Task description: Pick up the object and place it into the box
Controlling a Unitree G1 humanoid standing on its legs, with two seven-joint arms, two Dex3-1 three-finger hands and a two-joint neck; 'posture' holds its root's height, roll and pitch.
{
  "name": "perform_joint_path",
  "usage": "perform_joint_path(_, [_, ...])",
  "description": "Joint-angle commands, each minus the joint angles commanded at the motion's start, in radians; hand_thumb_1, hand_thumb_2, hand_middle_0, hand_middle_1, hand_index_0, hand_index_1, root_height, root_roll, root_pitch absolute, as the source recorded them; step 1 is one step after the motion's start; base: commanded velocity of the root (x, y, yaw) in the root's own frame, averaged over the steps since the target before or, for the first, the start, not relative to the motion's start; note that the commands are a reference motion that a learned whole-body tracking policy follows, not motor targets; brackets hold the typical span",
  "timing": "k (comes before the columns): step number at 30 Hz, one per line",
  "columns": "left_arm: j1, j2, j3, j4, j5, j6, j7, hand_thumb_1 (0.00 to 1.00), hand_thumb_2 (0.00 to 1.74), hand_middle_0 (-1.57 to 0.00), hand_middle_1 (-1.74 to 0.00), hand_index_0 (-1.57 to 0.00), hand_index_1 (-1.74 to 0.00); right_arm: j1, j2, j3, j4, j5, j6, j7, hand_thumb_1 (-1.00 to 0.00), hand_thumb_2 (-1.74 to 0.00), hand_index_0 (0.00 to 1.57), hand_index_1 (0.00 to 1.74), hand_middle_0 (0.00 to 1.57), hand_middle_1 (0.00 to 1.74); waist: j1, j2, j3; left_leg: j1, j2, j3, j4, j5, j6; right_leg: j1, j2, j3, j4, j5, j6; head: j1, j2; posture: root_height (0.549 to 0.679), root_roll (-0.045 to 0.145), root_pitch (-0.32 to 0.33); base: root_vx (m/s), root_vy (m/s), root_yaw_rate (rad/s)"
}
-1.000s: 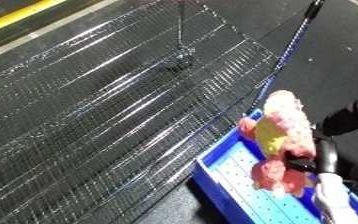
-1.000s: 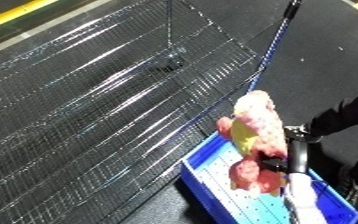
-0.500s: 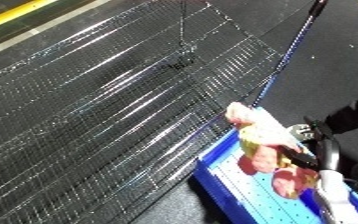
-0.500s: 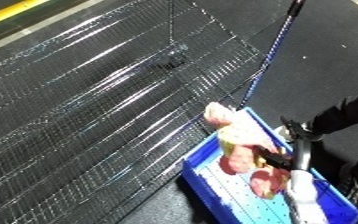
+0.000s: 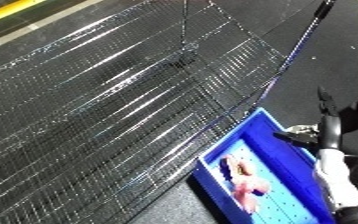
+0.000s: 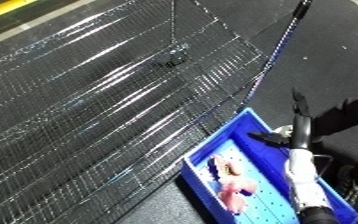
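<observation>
A wide wire mesh surface [image 5: 113, 115] fills the left and middle of both views, its thin metal strands catching the light in bright streaks. It slopes up toward the top of the picture, and a yellow stripe [image 5: 15, 11] runs along the floor at the top left corner. A dark small clip or knot sits on the mesh near its upper middle [image 6: 169, 57], though what it is cannot be made out. Along the mesh's right edge runs a thin blue rod [image 5: 291, 55], reaching up to the top right.

Below and to the right of the mesh, just beside its lower edge, lies the blue bin [image 5: 266, 131], a shallow rectangular tray with raised walls and a paler blue floor marked with small dots. Inside it, on the floor toward the near left wall, rests the object [image 6: 227, 184], a soft pink and cream toy with a yellowish part at its upper end. It lies flat on the bin's floor, touching nothing but the bin, and apart from the hand.

Further right, the white and silver right forearm [image 5: 337, 180] comes up from the lower edge over the bin's right side. Its black right hand [image 5: 325, 131] hovers above the bin's far right wall with fingers spread and straight, one pointing up and another reaching left, holding nothing.
</observation>
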Motion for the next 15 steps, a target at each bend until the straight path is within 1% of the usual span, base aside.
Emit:
perform_joint_path(5, [0.003,-0.014,0.002,-0.002,0.003,0.007,0.005,1.00,1.74,-1.57,-1.74,-1.57,-1.74,-0.012,0.034,0.044,-0.113,-0.025,-0.012,0.029,0.00,0.00,0.00,0.00,0.00,0.00,0.005,-0.002,-0.001,0.000,0.001,0.000,-0.004,0.001,0.0012,0.002,0.0037,0.000,-0.001,-0.006,-0.0005,-0.074,0.001,0.647,0.068,-0.186,0.023,0.004,0.010])
perform_joint_path(8, [0.009,-0.020,0.007,-0.001,0.003,0.013,0.005,1.00,1.74,-1.57,-1.74,-1.57,-1.74,-0.007,0.061,0.078,-0.203,-0.031,-0.003,0.056,0.00,0.00,0.00,0.00,0.00,0.00,0.011,-0.007,-0.002,0.000,0.002,-0.002,-0.007,0.004,-0.0001,0.006,0.0053,-0.002,-0.003,-0.009,-0.0005,-0.151,0.017,0.647,0.067,-0.184,0.024,0.001,0.033])
perform_joint_path(9, [0.011,-0.021,0.007,0.000,0.003,0.015,0.004,1.00,1.74,-1.57,-1.74,-1.57,-1.74,-0.006,0.069,0.091,-0.227,-0.031,0.001,0.066,0.00,0.00,0.00,0.00,0.00,0.00,0.015,-0.009,-0.003,0.000,0.002,-0.003,-0.009,0.006,-0.0007,0.007,0.0057,-0.003,-0.003,-0.010,-0.0004,-0.197,0.022,0.647,0.066,-0.184,0.021,0.001,0.053])
perform_joint_path(10, [0.013,-0.021,0.007,0.000,0.004,0.017,0.003,1.00,1.74,-1.57,-1.74,-1.57,-1.74,-0.006,0.076,0.103,-0.248,-0.030,0.005,0.074,0.00,0.00,0.00,0.00,0.00,0.00,0.018,-0.012,-0.003,0.000,0.002,-0.004,-0.011,0.007,-0.0012,0.008,0.0060,-0.004,-0.004,-0.011,-0.0002,-0.197,0.022,0.647,0.066,-0.183,0.016,0.000,0.043])
perform_joint_path(11, [0.014,-0.021,0.007,0.001,0.004,0.019,0.002,1.00,1.74,-1.57,-1.74,-1.57,-1.74,-0.006,0.082,0.115,-0.264,-0.028,0.007,0.085,0.00,0.00,0.00,0.00,0.00,0.00,0.021,-0.014,-0.003,0.000,0.002,-0.005,-0.012,0.008,-0.0018,0.008,0.0062,-0.005,-0.004,-0.011,-0.0003,-0.239,0.024,0.647,0.065,-0.183,0.008,0.004,0.056])
perform_joint_path(12, [0.015,-0.021,0.006,0.001,0.004,0.020,0.002,1.00,1.74,-1.57,-1.74,-1.57,-1.74,-0.007,0.086,0.125,-0.275,-0.025,0.008,0.093,0.00,0.00,0.00,0.00,0.00,0.00,0.023,-0.016,-0.004,-0.001,0.002,-0.006,-0.013,0.009,-0.0022,0.009,0.0064,-0.006,-0.003,-0.012,-0.0004,-0.239,0.024,0.647,0.065,-0.183,0.005,0.004,0.046])
perform_joint_path(13, [0.016,-0.023,0.006,0.002,0.005,0.023,0.000,1.00,1.74,-1.57,-1.74,-1.57,-1.74,-0.008,0.091,0.142,-0.289,-0.017,0.010,0.110,0.00,0.00,0.00,0.00,0.00,0.00,0.028,-0.018,-0.003,-0.002,0.002,-0.008,-0.014,0.011,-0.0029,0.009,0.0067,-0.008,-0.002,-0.013,-0.0007,-0.298,0.020,0.647,0.064,-0.183,0.004,-0.001,0.091])
perform_joint_path(15, [0.018,-0.026,0.008,0.001,0.005,0.030,-0.003,1.00,1.74,-1.57,-1.74,-1.57,-1.74,-0.010,0.096,0.179,-0.315,0.001,0.014,0.149,0.00,0.00,0.00,0.00,0.00,0.00,0.038,-0.025,-0.001,-0.006,0.003,-0.013,-0.013,0.014,-0.0043,0.010,0.0072,-0.010,0.000,-0.016,-0.0015,-0.335,0.019,0.647,0.062,-0.185,-0.001,-0.004,0.105])
